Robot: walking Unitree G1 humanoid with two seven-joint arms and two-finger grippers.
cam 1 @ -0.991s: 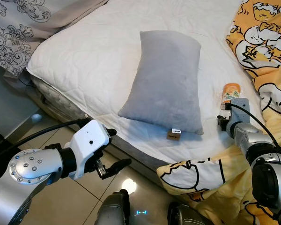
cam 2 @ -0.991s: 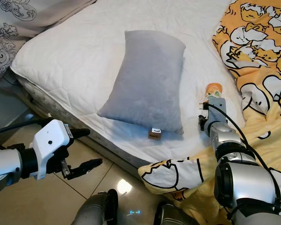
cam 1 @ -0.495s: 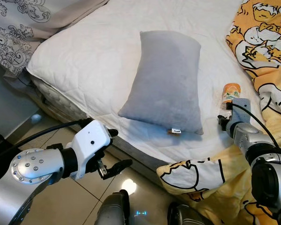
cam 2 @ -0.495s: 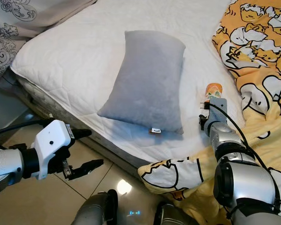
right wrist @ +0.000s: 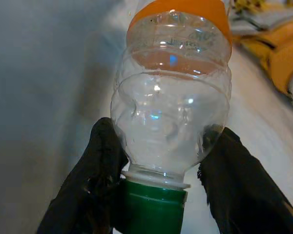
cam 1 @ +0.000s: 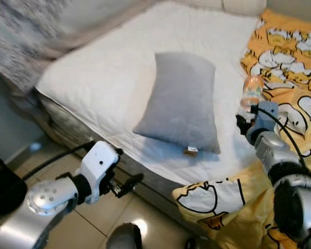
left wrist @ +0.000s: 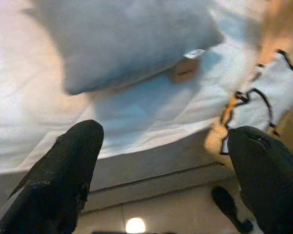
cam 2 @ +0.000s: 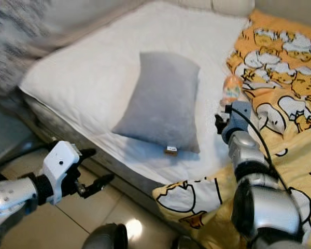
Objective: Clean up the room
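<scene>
Clear glossy plastic bottle [right wrist: 172, 122], soft matt grey cloth pillow [cam 1: 180, 101], quilted white mattress [cam 1: 101, 83], shiny tiled floor [cam 1: 101, 218].

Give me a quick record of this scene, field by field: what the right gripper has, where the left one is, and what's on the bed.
right gripper: shut on the clear plastic bottle, gripping it by the neck near its green cap
bottle label: orange band
left gripper: open, holding nothing, low beside the bed edge over the tiled floor
bed: white mattress
on bed: grey pillow with a small tag at its near corner; yellow cartoon-print blanket on the robot's right
image quality: head views blurred
</scene>
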